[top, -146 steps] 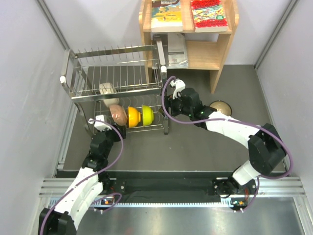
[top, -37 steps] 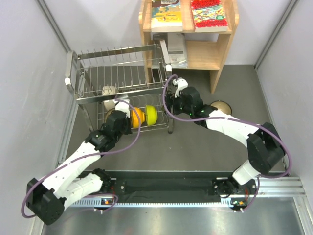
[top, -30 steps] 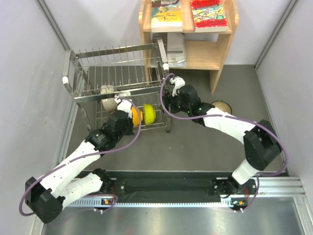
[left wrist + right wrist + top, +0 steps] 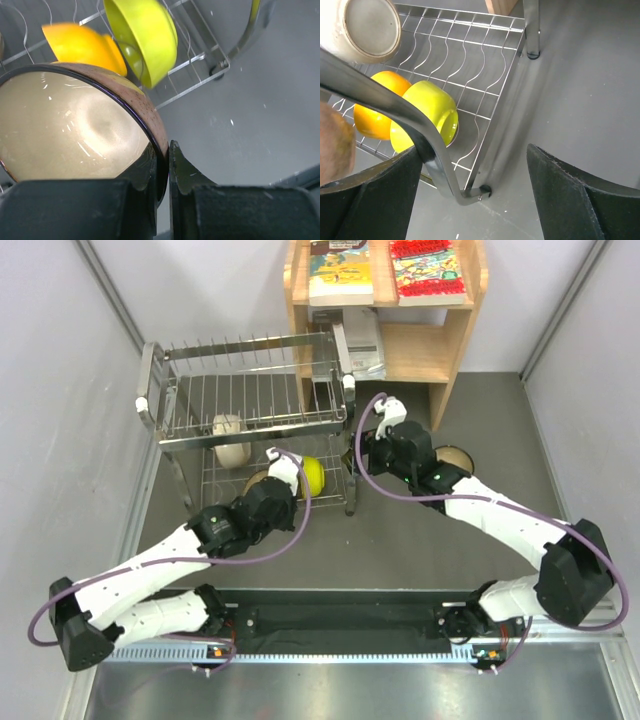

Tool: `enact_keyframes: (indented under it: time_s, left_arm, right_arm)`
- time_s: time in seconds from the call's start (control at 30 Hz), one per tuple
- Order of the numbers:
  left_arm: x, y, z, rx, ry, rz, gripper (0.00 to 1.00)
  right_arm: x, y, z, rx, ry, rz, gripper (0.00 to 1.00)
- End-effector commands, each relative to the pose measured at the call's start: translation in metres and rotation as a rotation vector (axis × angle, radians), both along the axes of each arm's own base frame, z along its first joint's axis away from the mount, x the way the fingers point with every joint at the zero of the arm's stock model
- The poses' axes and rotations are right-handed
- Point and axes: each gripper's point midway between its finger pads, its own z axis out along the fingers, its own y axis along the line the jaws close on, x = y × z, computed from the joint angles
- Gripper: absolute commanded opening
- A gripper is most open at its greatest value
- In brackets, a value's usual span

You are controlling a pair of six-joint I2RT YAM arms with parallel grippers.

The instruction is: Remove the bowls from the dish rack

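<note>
**Left gripper**: clamped on the rim of the pinkish-brown bowl, with one finger inside the pale interior and one on the outer wall. The bowl's opening faces the wrist camera. It is held at the near edge of the lower tier of the dish rack. Whether it rests on the wires there cannot be determined, because the wrist hides the contact in the overhead view.

**Lower tier:** the orange bowl stands on edge just beyond the held bowl. The yellow-green bowl stands on edge beside the orange one, toward the tier's right end. The rest of the tier to the right shows bare wire.

**Right gripper**: jaws spread wide and holding nothing. It hangs just outside the rack's right end, close to the curved side handle. That handle crosses the wrist view in front of the left finger.

**Also on the lower tier:** the cream-white bowl sits toward the left, base outward.

**Surroundings:** the rack stands at the far left of the grey tabletop. A wooden bookshelf stands at the far edge, just right of the rack.
</note>
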Motion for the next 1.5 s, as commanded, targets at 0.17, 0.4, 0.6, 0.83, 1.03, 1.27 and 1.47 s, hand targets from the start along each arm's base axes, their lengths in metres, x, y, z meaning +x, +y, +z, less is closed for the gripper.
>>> enact_keyframes:
  time_s: [0.17,0.4,0.6,0.83,1.03,1.27,1.47]
  left_arm:
    - [-0.020,-0.012,0.031,-0.122,0.021,-0.057,0.00]
    - [-0.028,-0.058,0.012,-0.075,0.045,-0.165,0.00]
    - [-0.032,-0.096,-0.002,0.001,0.053,-0.229,0.00]
    - [-0.032,-0.127,-0.017,0.028,0.061,-0.271,0.00]
    - [-0.045,-0.160,-0.028,0.051,0.064,-0.330,0.00]
    - [-0.062,-0.200,-0.029,0.075,0.044,-0.402,0.00]
    - [-0.070,-0.242,-0.048,0.174,0.047,-0.472,0.00]
  right_arm:
    - [0.028,0.006,0.007,-0.011,-0.017,-0.046,0.81]
    - [0.033,0.008,0.013,0.005,-0.049,-0.052,0.83]
    - [0.030,0.004,0.015,-0.034,-0.034,-0.040,0.84]
    - [-0.005,-0.045,0.043,-0.023,-0.072,-0.117,0.85]
    - [-0.020,-0.072,0.049,-0.061,-0.067,-0.161,0.86]
    - [-0.021,-0.098,0.051,-0.089,-0.065,-0.241,0.85]
    - [-0.029,-0.147,0.070,-0.082,-0.093,-0.374,0.85]
